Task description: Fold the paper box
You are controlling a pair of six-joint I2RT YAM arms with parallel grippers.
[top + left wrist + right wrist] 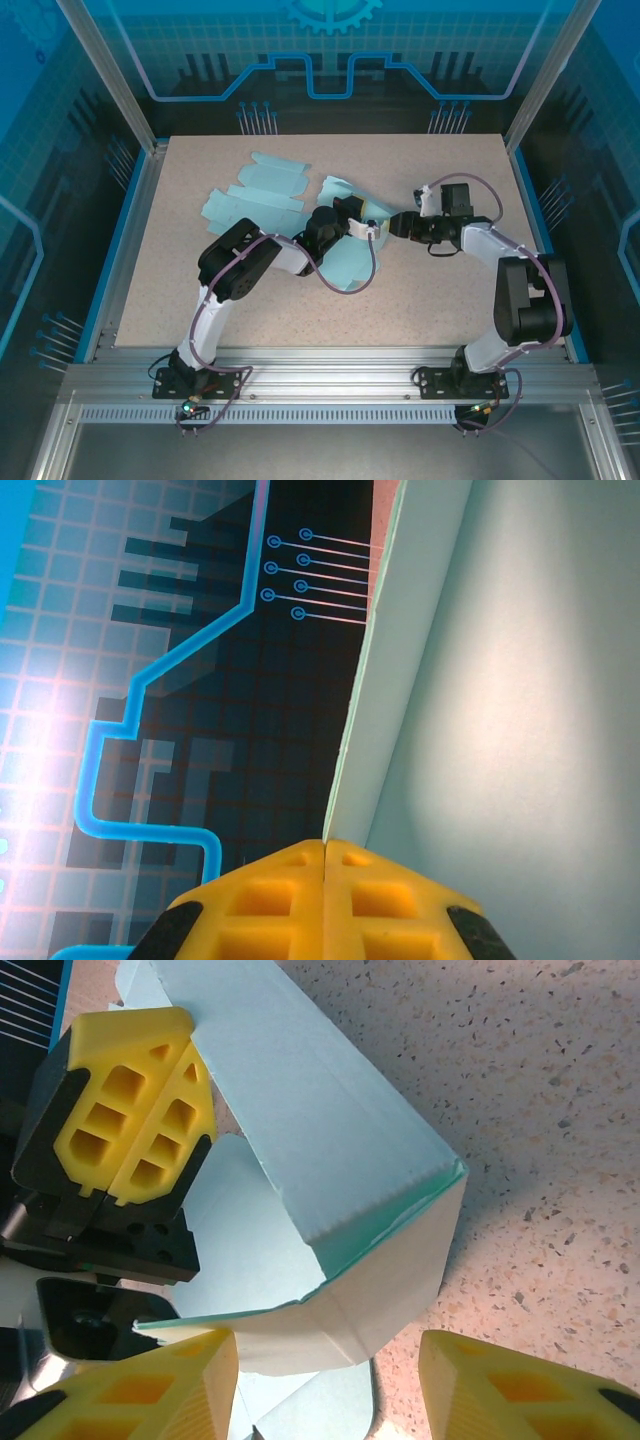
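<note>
The box [330,1160] sat half-folded in the middle of the table [450,300]. The left gripper [180,1050] was clamped, seemingly on a flap's edge. The right gripper [330,1390] gaped, jaws either side of the near corner. If that thin pinch slipped, the raised wall could spring flat.

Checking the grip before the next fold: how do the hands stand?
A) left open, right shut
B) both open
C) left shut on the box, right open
C: the left hand pinches a panel of the paper box; the right hand stands open.
</note>
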